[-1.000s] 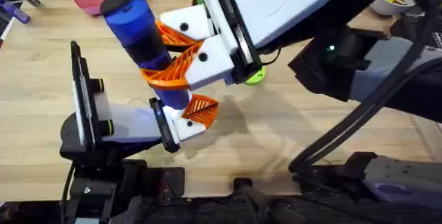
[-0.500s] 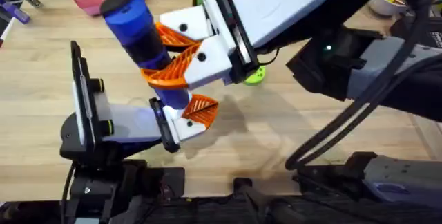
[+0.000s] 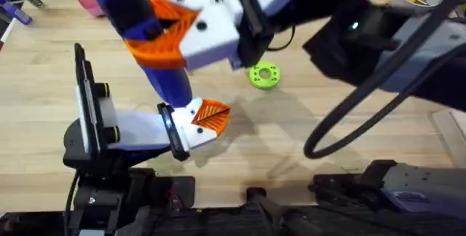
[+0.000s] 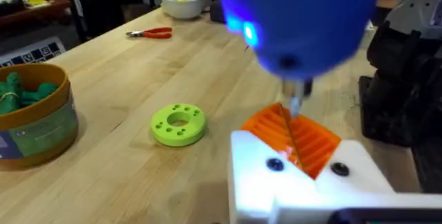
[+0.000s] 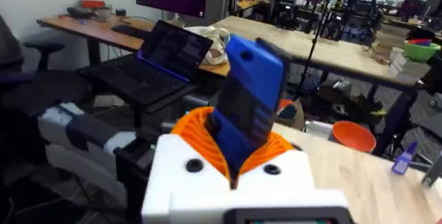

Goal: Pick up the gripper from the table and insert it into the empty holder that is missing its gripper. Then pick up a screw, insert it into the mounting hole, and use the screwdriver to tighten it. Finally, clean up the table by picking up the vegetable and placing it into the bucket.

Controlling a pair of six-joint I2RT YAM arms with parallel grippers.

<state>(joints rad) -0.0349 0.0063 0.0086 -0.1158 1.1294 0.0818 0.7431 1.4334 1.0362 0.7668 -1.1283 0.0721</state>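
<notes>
- The left claw (image 3: pixel 191 125) lies low over the near edge of the surface. I cannot tell how far open it is.
- The orange tip (image 4: pixel 293 141) sits seated in the white finger base (image 4: pixel 304 189) and faces up, probably so the screw can be driven from above.
- The right claw (image 3: pixel 151 32) is clamped on the blue screwdriver (image 3: pixel 171 83), its orange pads (image 5: pixel 197 131) pressing both sides of the body. The tool is steeply tilted, with its thin bit (image 4: pixel 295 103) right at the orange tip and a blue light lit, but it is being lifted off, so tightening looks finished.
- Compared with half a second ago, the right claw and screwdriver are higher and closer under the camera. This uncovers the green ring (image 3: pixel 263 75), while the left claw is unmoved.
- Farther off, the bucket (image 4: pixel 41 131) already holds dark green pieces (image 4: pixel 17 94), likely the vegetable.
- The red pliers (image 4: pixel 148 34) and the white bowl (image 4: pixel 183 3) lie beyond.
</notes>
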